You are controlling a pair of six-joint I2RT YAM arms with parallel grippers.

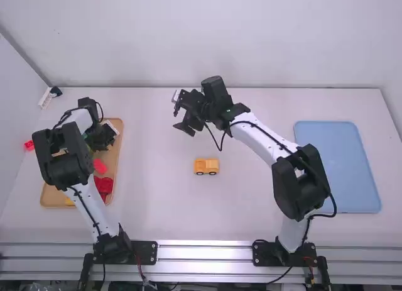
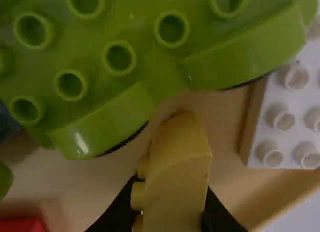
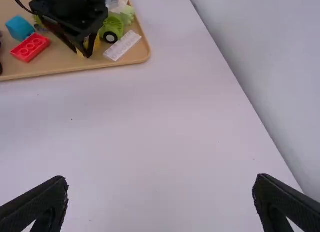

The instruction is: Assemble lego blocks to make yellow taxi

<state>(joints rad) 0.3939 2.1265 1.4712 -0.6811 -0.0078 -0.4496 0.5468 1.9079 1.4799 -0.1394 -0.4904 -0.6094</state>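
**Table (image 1: 251,228), two arms, yellow brick (image 2: 175,172) in jaws of left gripper (image 1: 105,137)**

White table, beneath both sets of jaws. Right arm (image 1: 264,137), reaching inward from its base toward the far middle. Left arm (image 1: 63,159), bent over the wooden tray. Blue tray (image 1: 337,168), well apart from the right jaws, to their right and nearer the bases. Wooden tray (image 1: 117,168), below the left jaws and around them, mostly on their near side.

Right gripper (image 1: 179,112): above the table, jaws spread wide, only air between. Left gripper: jaws drawn in on both sides of the yellow brick, studs sideways, one end jutting past the fingertips. Contact between yellow brick and tray floor: impossible to tell.

Yellow vehicle (image 1: 206,166), wheels down on the table, toward the bases from the right jaws and slightly to their right. Two wheels visible along its near side. Well apart from the left jaws, to their right.

Green wheeled base (image 2: 95,86), in the wooden tray, right beside the left jaws. White brick (image 2: 287,122), also near the left jaws, apart from the yellow brick. Red brick (image 3: 30,46), lying studs up in the same tray, on the near side of the left jaws. Teal block (image 3: 19,27), just beside the red brick. Another red piece (image 1: 29,145), off the tray, left of the left jaws, by the table's left edge.
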